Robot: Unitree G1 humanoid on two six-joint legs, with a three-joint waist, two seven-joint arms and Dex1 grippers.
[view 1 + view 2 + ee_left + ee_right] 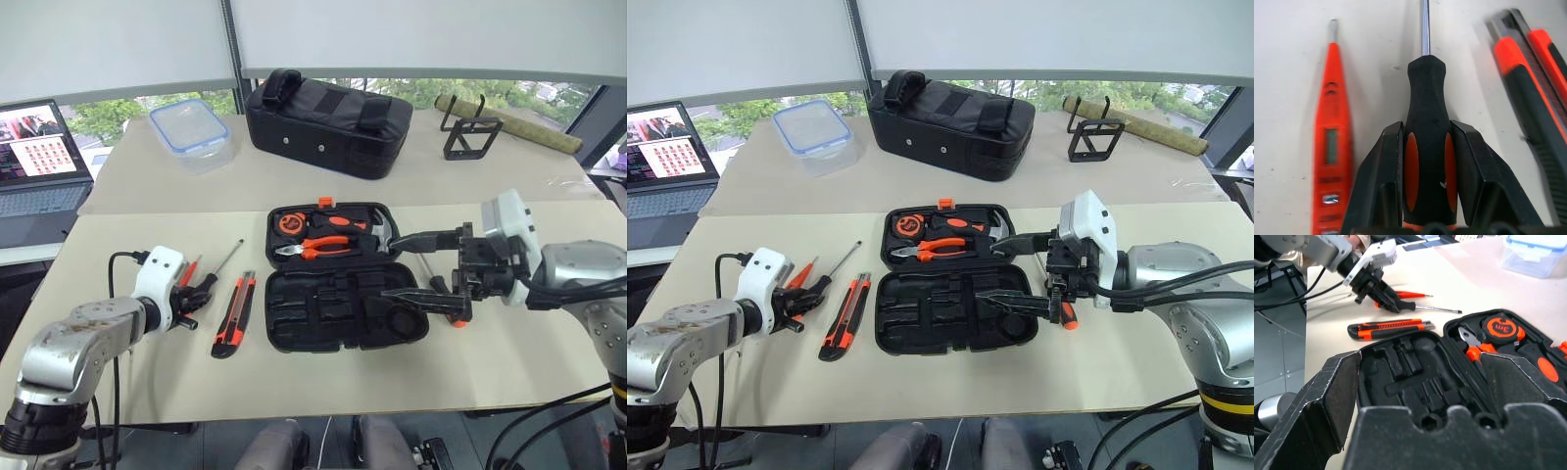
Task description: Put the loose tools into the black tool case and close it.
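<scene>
**Left wrist view: grip on screwdriver handle, slip risk noted**

The black tool case (345, 290) lies open at table centre. The right gripper (423, 266) is held wide above it, empty. The left gripper (1426, 166) is clamped on the black-and-orange screwdriver (1426, 147), beside the slim orange screwdriver (1330, 132). The rounded handle could be rotated or dropped during lifting.

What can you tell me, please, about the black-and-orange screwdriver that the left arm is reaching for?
The screwdriver has a thick black handle with orange inlays, apparently rubbery plastic, and a long bright metal shaft. It lies flat on the pale table, left of the open tool case, between the slim orange screwdriver and the utility knife. The left tool straddles its handle, fingers at both sides; a firm grip cannot be confirmed.
</scene>
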